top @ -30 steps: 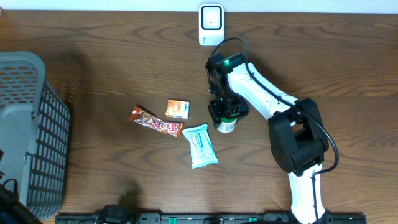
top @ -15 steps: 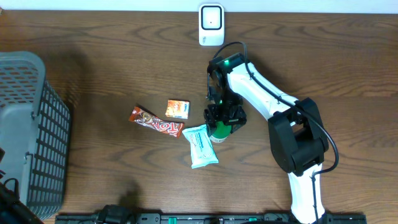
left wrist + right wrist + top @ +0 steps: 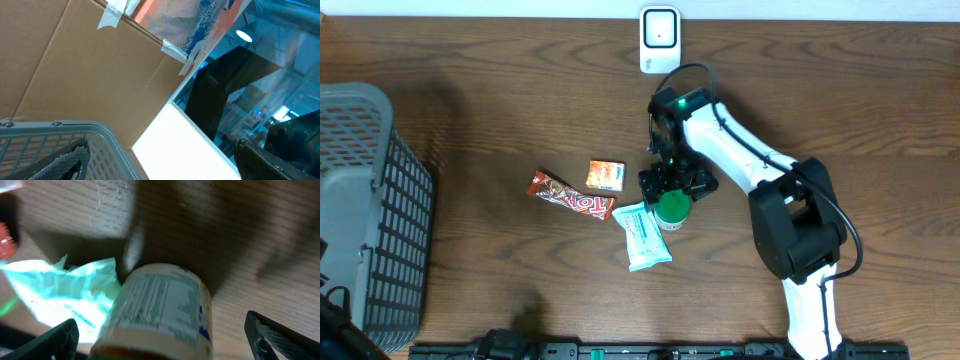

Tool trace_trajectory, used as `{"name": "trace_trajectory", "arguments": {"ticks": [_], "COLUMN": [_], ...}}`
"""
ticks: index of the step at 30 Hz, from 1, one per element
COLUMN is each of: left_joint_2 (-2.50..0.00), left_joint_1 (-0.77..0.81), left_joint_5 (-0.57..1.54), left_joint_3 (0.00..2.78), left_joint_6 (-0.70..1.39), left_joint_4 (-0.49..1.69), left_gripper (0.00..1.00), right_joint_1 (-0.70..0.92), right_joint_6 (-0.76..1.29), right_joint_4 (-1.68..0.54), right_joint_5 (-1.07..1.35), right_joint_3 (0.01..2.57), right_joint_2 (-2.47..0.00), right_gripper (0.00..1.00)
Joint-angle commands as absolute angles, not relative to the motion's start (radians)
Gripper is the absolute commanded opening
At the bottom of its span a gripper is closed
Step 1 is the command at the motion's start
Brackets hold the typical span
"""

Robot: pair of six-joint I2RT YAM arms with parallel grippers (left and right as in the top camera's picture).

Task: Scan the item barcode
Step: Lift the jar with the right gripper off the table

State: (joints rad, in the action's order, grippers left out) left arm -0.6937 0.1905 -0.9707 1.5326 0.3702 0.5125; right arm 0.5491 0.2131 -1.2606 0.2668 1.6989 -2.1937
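Has slid the bottle (image 3: pixel 671 210) toward the packet (image 3: pixel 643 236) since a second ago, touching its top right corner. Straddles it with right gripper (image 3: pixel 672 190) released, jaws wide; left gripper (image 3: pixel 160 150) open too. Shows green lid (image 3: pixel 671 206) overhead, label (image 3: pixel 160 302) only from right wrist.

The overhead camera looks straight down on the table (image 3: pixel 500 100). The left wrist camera tilts upward past a basket (image 3: pixel 60 134) rim. The right wrist camera looks down, close on the bottle (image 3: pixel 160 310) and packet (image 3: pixel 65 290), both also seen from overhead.
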Motion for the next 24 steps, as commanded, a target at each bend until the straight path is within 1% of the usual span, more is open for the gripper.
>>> {"name": "trace_trajectory", "arguments": {"ticks": [1,7,8,11,12,13,15,20,24], "left_joint_2": [-0.695,-0.695,-0.695,-0.695,-0.695,-0.695,-0.695,-0.695,-0.695], "left_joint_1": [0.186,0.186,0.186,0.186,0.186,0.186,0.186,0.186,0.186], "left_joint_5": [-0.969,-0.969,-0.969,-0.969,-0.969,-0.969,-0.969,-0.969,-0.969], "left_joint_3": [1.531,1.531,1.531,1.530,1.530,1.530,1.530,1.529,1.528], "left_joint_6": [0.379,0.379,0.379,0.379,0.379,0.379,0.379,0.379,0.379], "left_joint_4": [0.506,0.506,0.506,0.506,0.506,0.506,0.506,0.506,0.506], "left_gripper": [0.93,0.92,0.93,0.93,0.93,0.93,0.93,0.93,0.93], "right_joint_1": [0.591,0.638,0.644,0.654,0.655,0.656,0.656,0.652,0.640], "right_joint_6": [0.271,0.435,0.449,0.464,0.467,0.479,0.487,0.485,0.485], "right_joint_4": [-1.229,-1.218,-1.219,-1.214,-1.210,-1.206,-1.200,-1.143,-1.076], "right_joint_5": [0.214,0.093,0.083,0.068,0.059,0.041,0.018,-0.006,-0.079], "right_joint_3": [1.666,1.623,1.623,1.623,1.623,1.623,1.623,1.623,1.623], "right_joint_2": [-2.197,-2.197,-2.197,-2.197,-2.197,-2.197,-2.197,-2.197,-2.197], "right_gripper": [0.99,0.99,0.95,0.89,0.84,0.75,0.67,0.66,0.69]}}
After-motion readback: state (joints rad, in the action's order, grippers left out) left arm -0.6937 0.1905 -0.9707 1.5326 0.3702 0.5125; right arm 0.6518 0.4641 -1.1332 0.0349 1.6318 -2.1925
